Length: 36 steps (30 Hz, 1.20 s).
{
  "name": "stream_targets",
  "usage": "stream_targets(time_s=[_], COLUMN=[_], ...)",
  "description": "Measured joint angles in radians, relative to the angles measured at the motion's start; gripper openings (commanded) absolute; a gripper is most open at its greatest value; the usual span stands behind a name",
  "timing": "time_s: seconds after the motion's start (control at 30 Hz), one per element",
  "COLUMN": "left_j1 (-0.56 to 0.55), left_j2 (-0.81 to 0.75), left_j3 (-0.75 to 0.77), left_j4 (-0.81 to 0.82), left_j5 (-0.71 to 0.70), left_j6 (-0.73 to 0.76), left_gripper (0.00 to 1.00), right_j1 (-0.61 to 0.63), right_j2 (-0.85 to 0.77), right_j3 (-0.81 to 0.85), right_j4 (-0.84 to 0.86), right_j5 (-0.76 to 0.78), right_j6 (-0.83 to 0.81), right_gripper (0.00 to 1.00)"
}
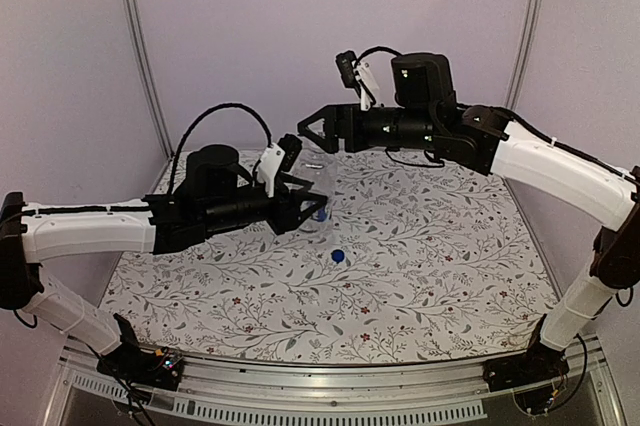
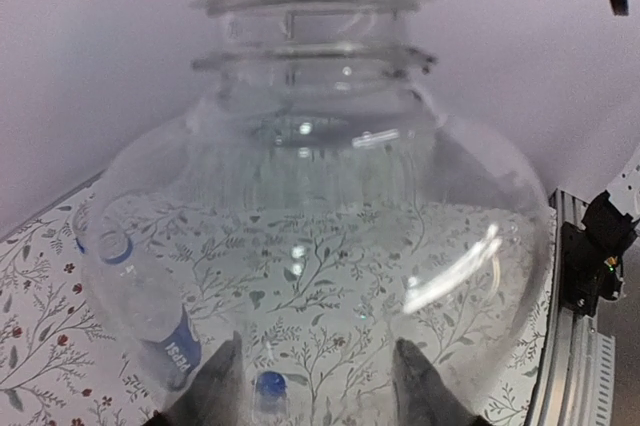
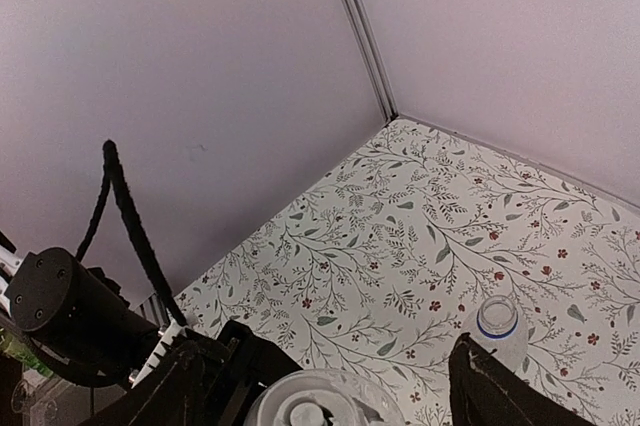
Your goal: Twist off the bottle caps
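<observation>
White with little leaves and red flowers, the tabletop (image 1: pixel 450 286) spreads out under both arms. Up above it, the left tool (image 1: pixel 300 204) squeezes the clear bottle (image 2: pixel 320 246) by its fat middle and holds it in the air. The right tool (image 1: pixel 303 129) hangs just over the top of that bottle. Its two fingers are wide apart, with nothing in them. The other bottle (image 3: pixel 497 321), the one with the blue label, is down on the tabletop with no cap on. A blue cap (image 1: pixel 338 256) lies by itself nearby. The whitish cap (image 3: pixel 310 408) is on the clear bottle, so I think that one is next. If the right tool pinches a bit to one side, it may slip off. The thin bottle could also turn in the left tool, and then the cap would not come loose.
</observation>
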State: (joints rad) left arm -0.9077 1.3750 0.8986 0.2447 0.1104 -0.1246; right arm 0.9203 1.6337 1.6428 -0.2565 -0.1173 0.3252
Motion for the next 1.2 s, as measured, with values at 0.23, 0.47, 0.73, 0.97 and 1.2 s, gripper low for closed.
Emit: stream_targets(time_s=[0.23,0.47,0.73,0.97,1.2], left_j1=[0.0,0.0,0.0,0.0,0.0], left_j2=[0.0,0.0,0.0,0.0,0.0], left_j3=[0.0,0.0,0.0,0.0,0.0], left_j4=[-0.008,-0.023,-0.026,-0.026,-0.026], left_j5=[-0.042,-0.064,-0.072,-0.074,-0.074], left_j6=[0.0,0.0,0.0,0.0,0.0], left_gripper=[0.47,0.47,0.47,0.47,0.47], right_j1=[0.017,0.017,0.017,0.017,0.017], right_j2=[0.006,0.008,0.008,0.008,0.017], right_j3=[0.0,0.0,0.0,-0.001,-0.002], right_j4=[-0.007,-0.012,-0.013,-0.013,-0.013], right_j5=[0.008,0.008,0.008,0.008,0.007], right_j6=[-0.008,-0.013,-0.015,-0.015,-0.015], right_gripper=[0.64,0.53,0.5,0.47,0.45])
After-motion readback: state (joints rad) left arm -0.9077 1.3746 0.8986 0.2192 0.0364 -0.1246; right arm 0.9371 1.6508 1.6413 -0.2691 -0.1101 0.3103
